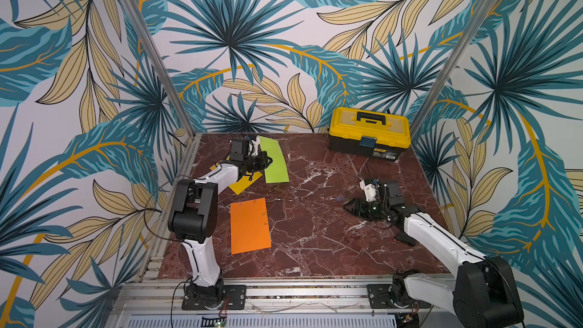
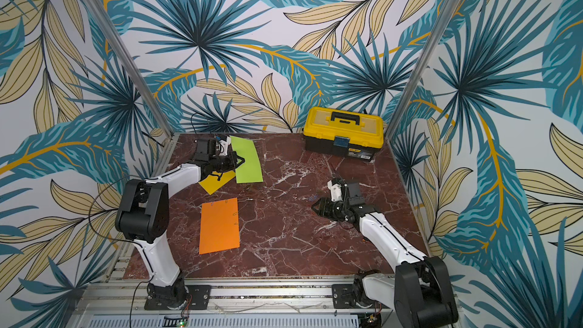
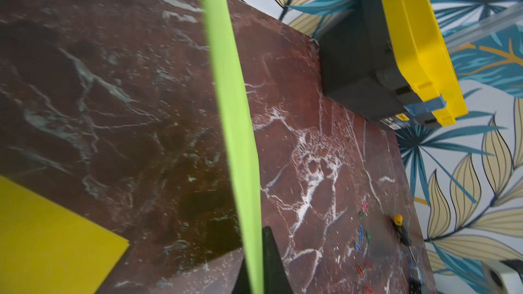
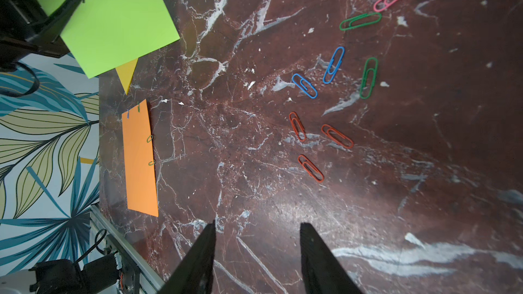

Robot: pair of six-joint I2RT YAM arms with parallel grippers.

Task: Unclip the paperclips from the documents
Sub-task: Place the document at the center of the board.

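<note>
Top views: left gripper [image 1: 268, 161] pinches the lime green sheet [image 1: 277, 165] beyond the orange sheet [image 1: 250, 228]; golden yellow sheet [image 1: 244, 184] between.
Left wrist: lime green sheet edge-on, no clip visible.
Right wrist: right gripper [image 4: 259, 223] spread, empty; loose paperclips [image 4: 334, 65] well apart from orange sheet; four clips [image 4: 150, 138] left on it.

A toolbox [image 1: 369, 132] stands at the rear right of the table [image 1: 315, 247]. At left, the rear sheet [image 1: 276, 162] overlaps a second sheet [image 1: 243, 186]; a third sheet [image 1: 249, 227] lies nearer the front. Right of centre lie loose paperclips [image 4: 334, 65].
</note>
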